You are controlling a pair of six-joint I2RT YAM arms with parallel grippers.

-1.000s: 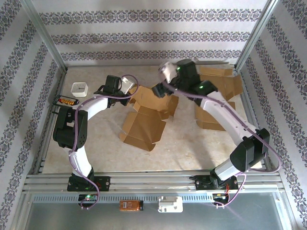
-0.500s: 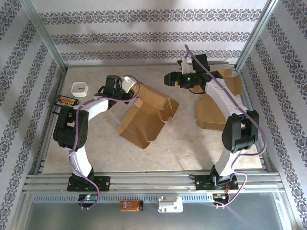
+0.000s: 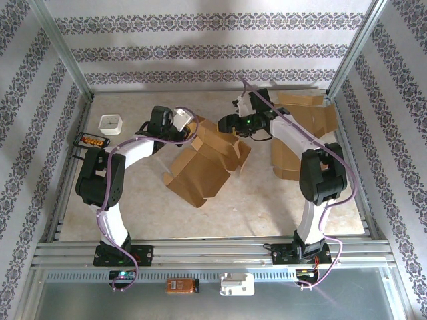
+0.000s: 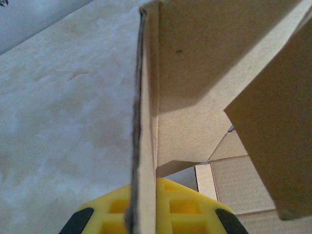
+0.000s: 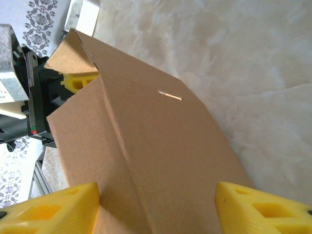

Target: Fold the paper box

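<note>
The paper box [image 3: 200,170] is brown cardboard, half raised in the middle of the table with its flaps loose. My left gripper [image 3: 185,127] is at its far left corner, shut on an upright wall. That wall's edge runs between the yellow pads [image 4: 185,204] in the left wrist view. My right gripper [image 3: 225,125] hovers at the box's far edge, open. Its yellow fingertips [image 5: 53,204] stand wide apart over a creased panel of the box [image 5: 156,146], not pinching it. The left gripper [image 5: 78,80] also shows at the panel's far corner in the right wrist view.
Flat brown cardboard sheets [image 3: 303,127] lie at the back right. A small white cup [image 3: 111,123] and a black tray with orange pieces [image 3: 91,141] sit at the left edge. Metal frame posts and patterned walls close in the table.
The right arm swung away to the back right, then came back down to the box's far edge with its jaws narrower. The left gripper kept its hold while the box shifted slightly.
</note>
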